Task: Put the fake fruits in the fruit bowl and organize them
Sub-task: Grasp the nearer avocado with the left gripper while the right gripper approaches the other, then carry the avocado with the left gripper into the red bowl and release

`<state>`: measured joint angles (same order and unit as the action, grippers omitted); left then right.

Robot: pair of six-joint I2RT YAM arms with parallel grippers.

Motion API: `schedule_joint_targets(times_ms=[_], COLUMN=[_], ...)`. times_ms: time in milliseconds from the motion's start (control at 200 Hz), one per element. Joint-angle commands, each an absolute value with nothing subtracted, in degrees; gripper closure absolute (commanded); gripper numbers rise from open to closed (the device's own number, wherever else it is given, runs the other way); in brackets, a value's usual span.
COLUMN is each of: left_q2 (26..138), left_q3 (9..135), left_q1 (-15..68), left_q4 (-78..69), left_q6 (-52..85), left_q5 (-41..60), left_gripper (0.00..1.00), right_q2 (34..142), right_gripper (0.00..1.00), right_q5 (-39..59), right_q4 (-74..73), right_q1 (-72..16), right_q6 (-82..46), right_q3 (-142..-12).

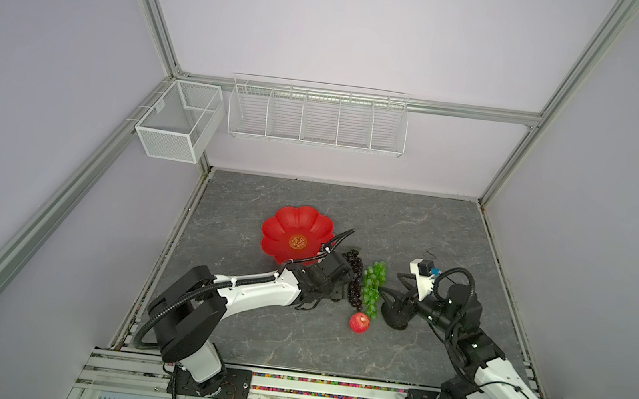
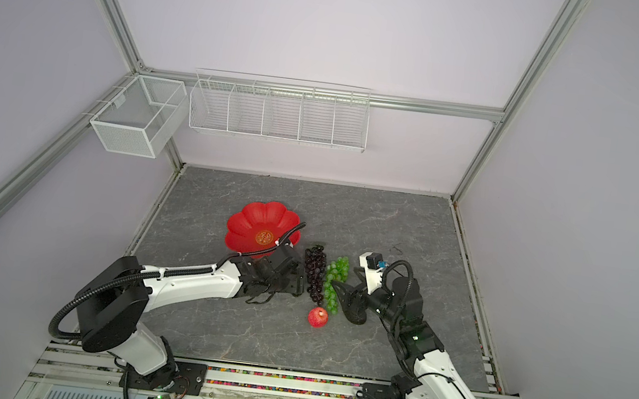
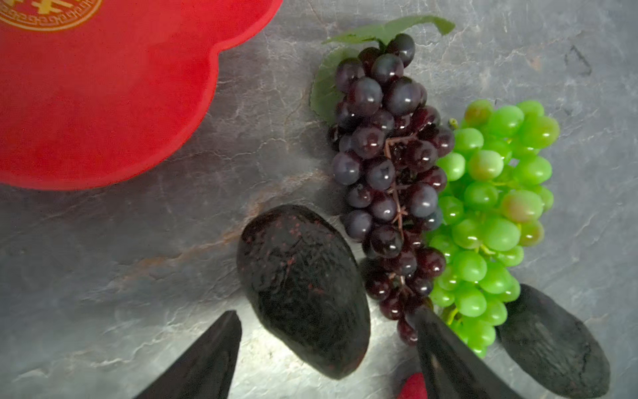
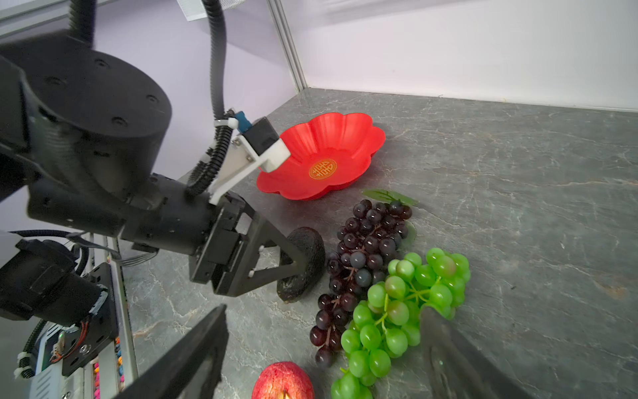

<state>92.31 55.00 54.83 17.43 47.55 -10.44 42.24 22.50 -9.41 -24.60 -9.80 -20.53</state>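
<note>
The red flower-shaped fruit bowl (image 1: 285, 221) (image 4: 331, 138) holds no fruit. To its right, the purple grape bunch (image 1: 354, 276) (image 3: 386, 165) and the green grape bunch (image 1: 374, 287) (image 3: 490, 207) lie side by side. The red apple (image 1: 359, 322) (image 4: 283, 380) sits in front of them. My left gripper (image 3: 328, 311) (image 1: 339, 293) is open astride a dark avocado (image 3: 303, 290) (image 4: 307, 262), with strips of table showing on both sides. Another avocado (image 3: 552, 345) lies right of the green grapes. My right gripper (image 4: 322, 311) (image 1: 387, 304) hangs open over the green grapes.
White wire baskets (image 1: 316, 118) hang on the back wall and a mesh basket on the left wall above the table. The left arm's dark wrist (image 4: 103, 138) fills the space left of the fruit. Bare grey tabletop (image 1: 410, 229) stretches behind and right of the grapes.
</note>
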Motion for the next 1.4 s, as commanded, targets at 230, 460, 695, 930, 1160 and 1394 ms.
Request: schedule_joint_targets(times_ms=[230,460,695,930,1160,1394], left_q2=[97.22,101.57,102.18,94.02,86.82,85.48], left_q3=[58.99,61.99,61.7,60.3,60.64,64.23], left_q1=[55.74,55.72,55.72,55.72,55.72,55.51], left_q4=[21.39,23.99,22.76,25.07,27.46,35.89], left_q6=[53.96,54.03,54.19,51.68,47.26,45.24], left_q5=[-15.1,-16.33,-16.35,-16.82,-19.63,-28.14], left_gripper=[0.2,0.3,0.48,0.54,0.55,0.54], right_q2=[44.06,44.33,43.97,43.95,46.06,46.16], right_gripper=[0.12,0.12,0.12,0.12,0.12,0.12], right_q5=[25.33,24.9,24.08,23.99,24.58,23.73], right_q4=[-10.97,-11.0,-11.09,-11.56,-14.15,-13.37], right_q1=[-26.35,-26.71,-26.9,-26.89,-26.85,-26.9], right_q6=[-7.64,-7.56,-7.69,-8.0,-9.48,-9.02], right_q3=[-20.72,-20.79,-20.63,-20.5,-20.02,-20.26])
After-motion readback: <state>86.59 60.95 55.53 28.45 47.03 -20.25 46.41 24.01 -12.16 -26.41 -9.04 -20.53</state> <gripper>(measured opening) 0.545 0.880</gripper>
